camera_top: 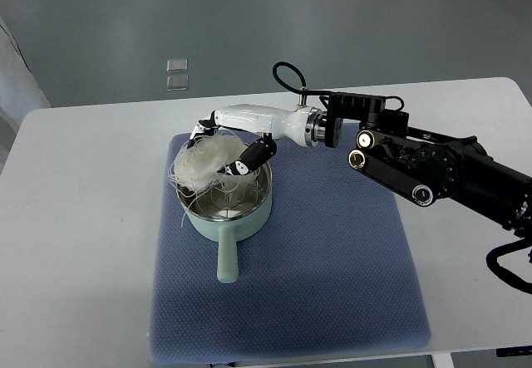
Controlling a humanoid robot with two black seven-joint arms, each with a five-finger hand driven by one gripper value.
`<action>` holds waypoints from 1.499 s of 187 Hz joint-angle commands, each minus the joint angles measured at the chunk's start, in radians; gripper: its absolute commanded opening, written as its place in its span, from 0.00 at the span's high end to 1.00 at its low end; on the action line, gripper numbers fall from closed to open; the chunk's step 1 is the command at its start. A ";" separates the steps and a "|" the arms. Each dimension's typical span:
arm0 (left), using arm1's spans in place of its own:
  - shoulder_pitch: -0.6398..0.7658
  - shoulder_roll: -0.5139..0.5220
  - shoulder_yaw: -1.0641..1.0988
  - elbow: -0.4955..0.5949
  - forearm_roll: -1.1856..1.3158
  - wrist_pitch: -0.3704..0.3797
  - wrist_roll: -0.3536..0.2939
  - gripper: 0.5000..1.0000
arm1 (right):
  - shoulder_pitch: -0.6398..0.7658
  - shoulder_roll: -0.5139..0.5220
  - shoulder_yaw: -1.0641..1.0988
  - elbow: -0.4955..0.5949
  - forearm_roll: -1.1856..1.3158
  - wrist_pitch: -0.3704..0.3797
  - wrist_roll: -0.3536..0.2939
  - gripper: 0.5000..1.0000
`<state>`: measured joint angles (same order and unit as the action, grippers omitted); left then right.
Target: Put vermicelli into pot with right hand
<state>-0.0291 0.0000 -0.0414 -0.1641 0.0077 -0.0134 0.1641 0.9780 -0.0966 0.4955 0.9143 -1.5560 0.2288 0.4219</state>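
A pale green pot (226, 217) with a short handle pointing toward me stands on a blue mat (332, 252). My right hand (223, 148) reaches in from the right and hovers over the pot's far rim. Its fingers are curled around a white bundle of vermicelli (202, 162), which hangs over the pot's left rim and partly inside. Loose strands trail down the pot's left side. The pot's steel inside shows under the bundle. My left hand does not show.
The blue mat lies on a white table (75, 243). My right arm's black links (432, 169) stretch across the table's right side. Grey floor lies beyond the far edge, with a small clear object (177, 72) on it.
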 commanded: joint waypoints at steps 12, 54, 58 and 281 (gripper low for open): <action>0.000 0.000 0.000 0.000 0.000 0.000 0.000 0.00 | -0.002 -0.005 0.000 0.000 0.005 -0.002 0.000 0.41; 0.000 0.000 0.000 0.000 0.000 0.000 0.000 0.00 | -0.002 -0.022 0.018 0.001 0.017 0.007 0.006 0.21; 0.000 0.000 0.000 0.000 0.000 0.000 0.000 0.00 | -0.001 -0.025 0.018 0.001 0.019 0.007 0.008 0.21; 0.002 0.000 -0.002 0.000 0.000 0.001 0.000 0.00 | -0.303 0.020 0.281 -0.238 1.318 -0.269 -0.060 0.17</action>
<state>-0.0288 0.0000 -0.0426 -0.1641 0.0077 -0.0135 0.1642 0.6792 -0.0791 0.7680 0.6794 -0.2517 -0.0282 0.3571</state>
